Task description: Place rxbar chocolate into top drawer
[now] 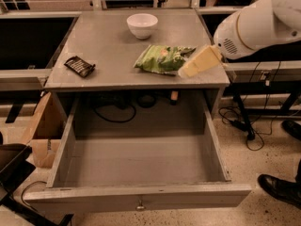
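Camera view: my cream gripper (186,71) hangs over the grey worktop's (108,46) right front, its tip at the crumpled green snack bag (162,59); open or closed, I cannot tell. The black-wrapped rxbar chocolate (79,66) lies at the worktop's left, print unreadable. The wide grey top drawer (141,164) is pulled open below.

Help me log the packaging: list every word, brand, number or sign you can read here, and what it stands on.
No text here can be read.
rxbar chocolate: pale lines of print on the black wrapper, too blurred to read.
green bag: pale markings, illegible.
white bowl, top drawer: no marking seen.
claw, over the right front edge of the table beside the green bag: no label seen.
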`<state>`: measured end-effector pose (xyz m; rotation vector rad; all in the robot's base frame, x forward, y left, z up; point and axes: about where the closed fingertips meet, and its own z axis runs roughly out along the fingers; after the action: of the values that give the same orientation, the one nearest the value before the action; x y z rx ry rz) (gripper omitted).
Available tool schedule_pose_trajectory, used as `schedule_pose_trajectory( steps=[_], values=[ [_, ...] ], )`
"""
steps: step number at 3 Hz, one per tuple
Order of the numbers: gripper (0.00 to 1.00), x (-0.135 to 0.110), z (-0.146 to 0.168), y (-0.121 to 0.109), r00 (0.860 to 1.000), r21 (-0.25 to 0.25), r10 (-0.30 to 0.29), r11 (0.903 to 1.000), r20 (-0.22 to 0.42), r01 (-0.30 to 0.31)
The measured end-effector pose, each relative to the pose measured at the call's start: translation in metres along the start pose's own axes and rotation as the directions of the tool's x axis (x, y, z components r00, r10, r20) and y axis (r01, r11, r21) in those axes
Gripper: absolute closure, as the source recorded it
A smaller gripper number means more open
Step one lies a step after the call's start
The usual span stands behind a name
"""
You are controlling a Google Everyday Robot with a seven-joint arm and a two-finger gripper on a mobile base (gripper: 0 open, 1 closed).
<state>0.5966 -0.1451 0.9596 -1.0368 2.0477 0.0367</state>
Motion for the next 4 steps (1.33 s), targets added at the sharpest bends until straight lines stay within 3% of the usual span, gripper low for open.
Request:
schedule_pose_trajectory(
  steps=[1,2,3,4],
  values=[
    [0.0,-0.01,-0.002,-0.007,0.998,0.028,0.042,0.9987,0.035,-0.043],
    [0.0,-0.01,-0.002,-0.007,0.998,0.028,0.042,0.9987,0.035,-0.043],
    [0.0,-0.032,0.015,-0.021,0.992,0.042,0.036,0.9983,0.119,-0.042],
    [0.0,-0.074,0.054,-0.037,0.971,0.033,0.027,0.9988,0.236,-0.036]
  ],
)
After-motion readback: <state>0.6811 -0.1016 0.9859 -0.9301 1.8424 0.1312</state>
